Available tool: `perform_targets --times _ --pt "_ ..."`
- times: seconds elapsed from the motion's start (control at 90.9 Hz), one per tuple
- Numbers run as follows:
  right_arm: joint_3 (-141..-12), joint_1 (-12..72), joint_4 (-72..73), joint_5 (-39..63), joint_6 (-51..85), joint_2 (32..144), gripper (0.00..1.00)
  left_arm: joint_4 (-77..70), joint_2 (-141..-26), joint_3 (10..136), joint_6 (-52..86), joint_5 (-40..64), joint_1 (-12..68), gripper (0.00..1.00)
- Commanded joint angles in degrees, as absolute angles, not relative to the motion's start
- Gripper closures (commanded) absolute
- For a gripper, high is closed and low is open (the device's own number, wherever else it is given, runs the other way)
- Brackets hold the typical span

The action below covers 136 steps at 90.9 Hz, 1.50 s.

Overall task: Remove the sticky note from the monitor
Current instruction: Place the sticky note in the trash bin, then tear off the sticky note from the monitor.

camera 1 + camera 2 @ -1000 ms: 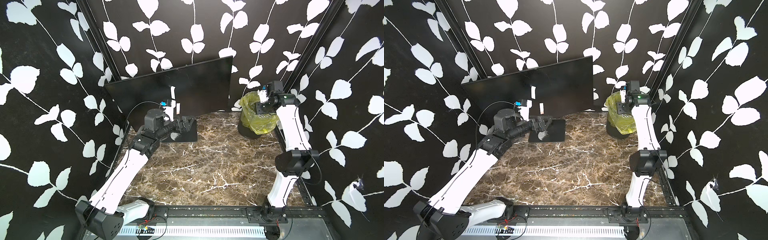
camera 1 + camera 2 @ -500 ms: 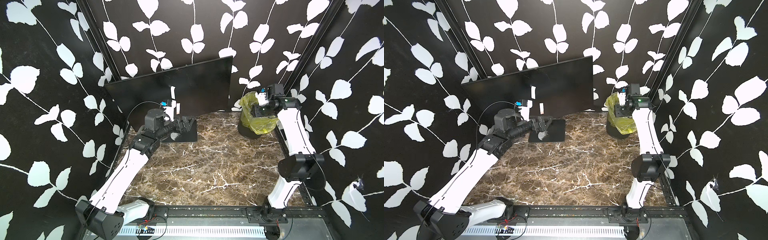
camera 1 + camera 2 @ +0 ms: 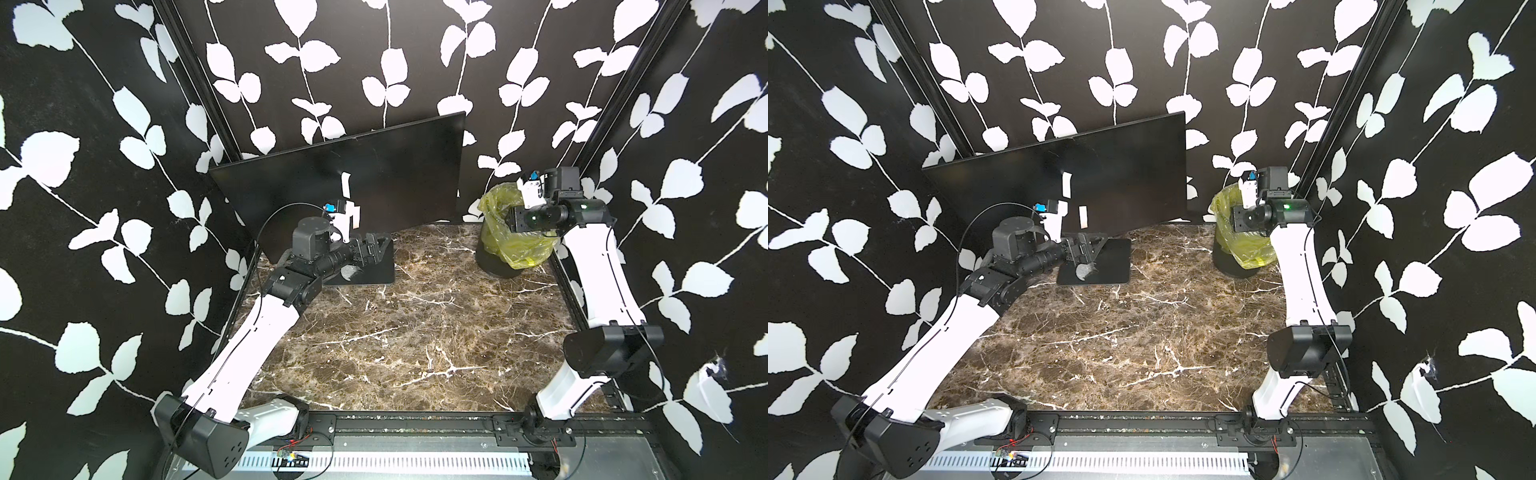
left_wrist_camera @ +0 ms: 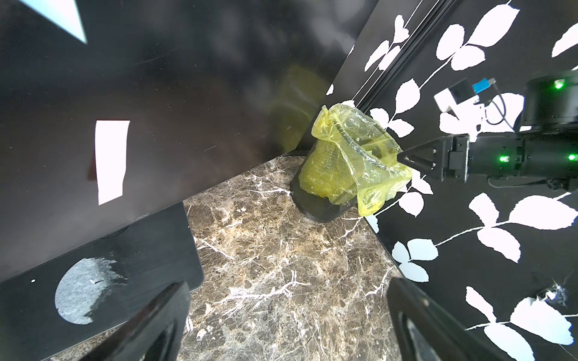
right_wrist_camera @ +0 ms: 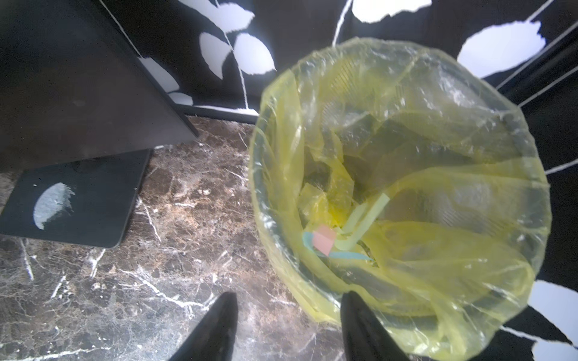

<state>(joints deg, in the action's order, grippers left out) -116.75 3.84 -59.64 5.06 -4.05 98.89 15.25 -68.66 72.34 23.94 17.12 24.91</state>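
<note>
Right gripper (image 5: 288,295) hangs with its jaws apart and nothing between them, over the rim of a yellow-lined bin (image 3: 505,245) that stands just off the right end of the monitor (image 3: 395,174). Pink, blue and pale yellow paper slips (image 5: 325,239) lie inside the bin. A pale sticky note (image 3: 345,185) clings to the monitor's screen near its middle, a second note (image 3: 1084,217) just below it. Left gripper (image 4: 287,281), jaws wide and empty, sits low before the monitor, above its base plate (image 4: 150,250)
</note>
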Motion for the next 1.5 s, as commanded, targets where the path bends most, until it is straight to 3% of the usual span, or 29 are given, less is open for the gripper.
perform_targets --times 0.0,0.121,0.473,1.144,1.485 --pt "-118.55 8.18 -52.32 9.75 -0.90 96.52 0.45 16.45 -67.16 73.47 22.45 17.23 24.56 0.01" --pt "-115.44 12.55 -42.81 15.18 7.75 94.66 0.45 17.02 -65.65 73.02 21.69 15.72 24.39 0.01" --pt "-103.87 27.07 -18.26 12.99 33.61 92.53 0.45 18.13 -61.33 70.45 21.88 13.61 23.96 0.01" --pt "-102.70 42.60 1.28 9.39 54.78 102.55 0.45 15.45 -56.21 65.29 26.62 12.64 23.82 0.01" --pt "-105.52 45.36 10.92 7.20 65.83 108.40 0.43 18.30 -52.59 63.59 26.48 11.56 23.82 0.01"
